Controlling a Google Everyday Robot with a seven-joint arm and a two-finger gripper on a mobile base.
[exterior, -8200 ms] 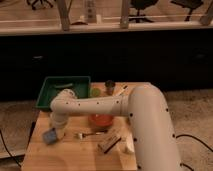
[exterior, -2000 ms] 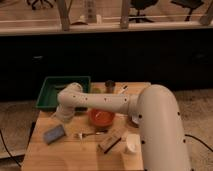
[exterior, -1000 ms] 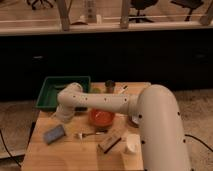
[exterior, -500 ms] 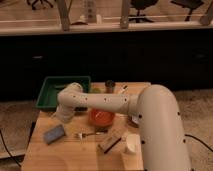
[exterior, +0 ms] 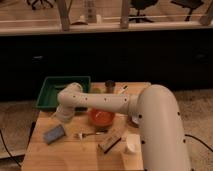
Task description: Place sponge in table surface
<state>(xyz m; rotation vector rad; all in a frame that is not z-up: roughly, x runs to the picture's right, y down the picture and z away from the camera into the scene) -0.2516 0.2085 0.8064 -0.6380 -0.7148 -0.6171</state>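
The blue-grey sponge [exterior: 53, 133] lies flat on the light wooden table surface [exterior: 75, 156], near its left front. My gripper [exterior: 62, 117] hangs at the end of the white arm, just above and behind the sponge, a little to its right. It is apart from the sponge and holds nothing that I can see. The arm reaches in from the right across the middle of the table.
A green tray [exterior: 51, 95] stands at the back left. An orange bowl [exterior: 101, 118] sits mid-table, with a fork [exterior: 86, 135] in front of it. A brown wooden block [exterior: 110, 141] and a white cup [exterior: 131, 144] are front right. A dark cup [exterior: 110, 86] is at the back.
Eight seconds ago the gripper was down at the sponge on the left front; it has since lifted up and back. The sponge stays on the table. Nothing has moved in the last two seconds.
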